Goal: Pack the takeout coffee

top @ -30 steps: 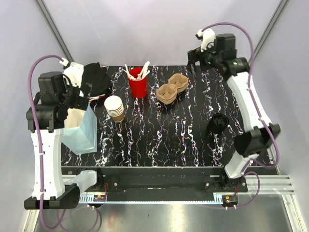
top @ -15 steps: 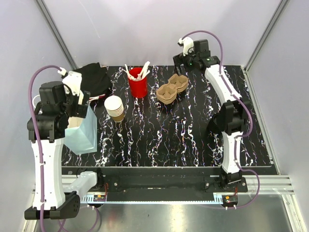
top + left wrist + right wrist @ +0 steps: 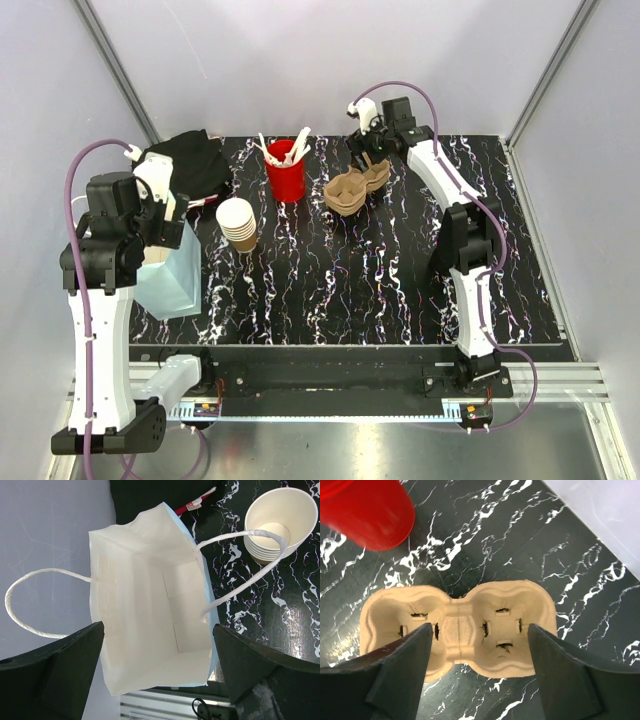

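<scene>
A stack of tan kraft-paper cups (image 3: 238, 222) with white insides stands at the left of the black marbled table; it also shows in the left wrist view (image 3: 280, 522). My left gripper (image 3: 163, 215) is open and empty above an open light-blue paper bag (image 3: 170, 278), and the left wrist view looks down into the bag's white inside (image 3: 150, 605). My right gripper (image 3: 362, 155) is open and empty just above the brown pulp cup carrier (image 3: 357, 183). In the right wrist view its jaws straddle the carrier (image 3: 460, 625) without touching it.
A red plastic cup (image 3: 285, 172) of white utensils stands behind the cups, left of the carrier; it also shows in the right wrist view (image 3: 365, 510). A black bundle (image 3: 200, 165) lies at the back left corner. The bag has white cord handles (image 3: 245, 565).
My right arm has swung from the back right corner leftward and down to just above the cup carrier. My left gripper has shifted slightly over the bag.
</scene>
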{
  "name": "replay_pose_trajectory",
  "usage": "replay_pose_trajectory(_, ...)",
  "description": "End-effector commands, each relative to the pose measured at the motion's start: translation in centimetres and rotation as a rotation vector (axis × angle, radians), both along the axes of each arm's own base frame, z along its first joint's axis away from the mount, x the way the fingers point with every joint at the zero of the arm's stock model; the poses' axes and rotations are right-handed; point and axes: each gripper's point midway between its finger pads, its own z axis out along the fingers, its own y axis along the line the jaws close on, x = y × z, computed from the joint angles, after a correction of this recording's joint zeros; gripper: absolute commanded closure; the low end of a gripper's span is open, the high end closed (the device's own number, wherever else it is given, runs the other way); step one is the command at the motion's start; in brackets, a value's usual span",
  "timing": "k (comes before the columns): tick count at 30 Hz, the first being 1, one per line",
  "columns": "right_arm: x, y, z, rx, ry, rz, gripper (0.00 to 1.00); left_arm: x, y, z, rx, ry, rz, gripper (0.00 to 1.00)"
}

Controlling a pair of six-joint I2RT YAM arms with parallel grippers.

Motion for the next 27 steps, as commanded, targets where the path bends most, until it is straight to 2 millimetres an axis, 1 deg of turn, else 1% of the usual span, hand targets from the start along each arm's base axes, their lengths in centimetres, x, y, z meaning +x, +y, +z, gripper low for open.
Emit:
replay_pose_trajectory(1,-0.9,1.7,-2.0,-0.039,0.006,0.099,0.23,0.5,-0.1,0.4,0.001,-0.023,-0.009,0.01)
replay_pose_trajectory(6,-1.9,2.3,-4.1,-0.058,0.053,0.146,0.23,0.7,-0.2,0.1,-0.003,-0.011,-0.014,0.01)
replay_pose_trajectory(9,-2.1,2.0,-5.4,-0.082,0.071,0.139,0.23,0.8,-0.2,0.1,-0.003,-0.011,-0.016,0.01)
replay_pose_trajectory(11,-2.1,1.9,-5.8,-0.093,0.077,0.135,0.23,0.9,-0.3,0.0,-0.007,-0.008,-0.018,0.01)
replay_pose_trajectory(18,-2.3,1.2,-7.1,-0.128,0.092,0.126,0.23,1.2,-0.4,-0.5,-0.016,0.008,-0.024,0.01)
replay_pose_trajectory(22,-2.2,1.3,-7.5,-0.131,0.095,0.130,0.25,1.4,-0.6,-0.7,-0.022,0.012,-0.032,0.01)
replay_pose_trajectory(27,-2.1,1.5,-7.6,-0.132,0.093,0.130,0.32,1.2,-0.6,-1.0,-0.023,0.015,-0.028,0.01)
